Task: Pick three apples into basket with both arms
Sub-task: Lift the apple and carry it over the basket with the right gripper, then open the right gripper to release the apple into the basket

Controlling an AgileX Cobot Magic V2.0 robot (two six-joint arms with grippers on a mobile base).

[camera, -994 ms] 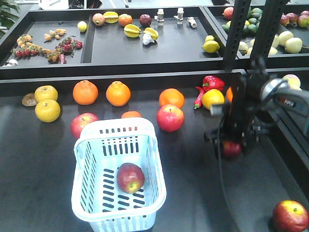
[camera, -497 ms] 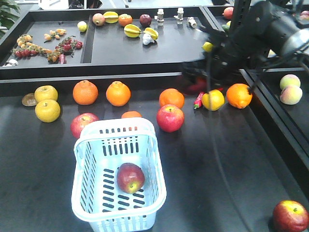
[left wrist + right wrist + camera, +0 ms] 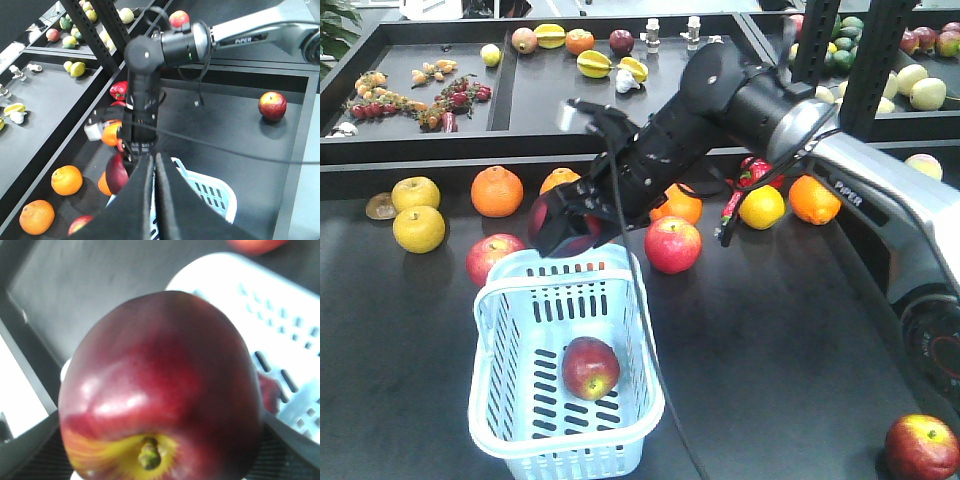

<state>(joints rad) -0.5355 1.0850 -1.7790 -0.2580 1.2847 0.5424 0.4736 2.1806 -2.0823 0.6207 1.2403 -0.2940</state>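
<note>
One dark apple (image 3: 160, 385) sitting clamped in right gripper (image 3: 565, 225), stem end facing wrist camera, jaws pressing on both sides. Right gripper hanging over far rim of basket (image 3: 485, 300), held apple just above that rim. Second apple (image 3: 590, 367) lying on basket floor. Third apple (image 3: 921, 447) resting on table (image 3: 770, 380), well apart from basket, near right corner. Left gripper (image 3: 153, 167) held still high up, off to the side, fingers pinched together, gripping nothing.

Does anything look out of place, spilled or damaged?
Nothing is spilled or damaged. The basket stands upright, the right end effector holding a dark apple near its rim. Only a lone apple lies at the front view's lower right, far from the fruit row.
</note>
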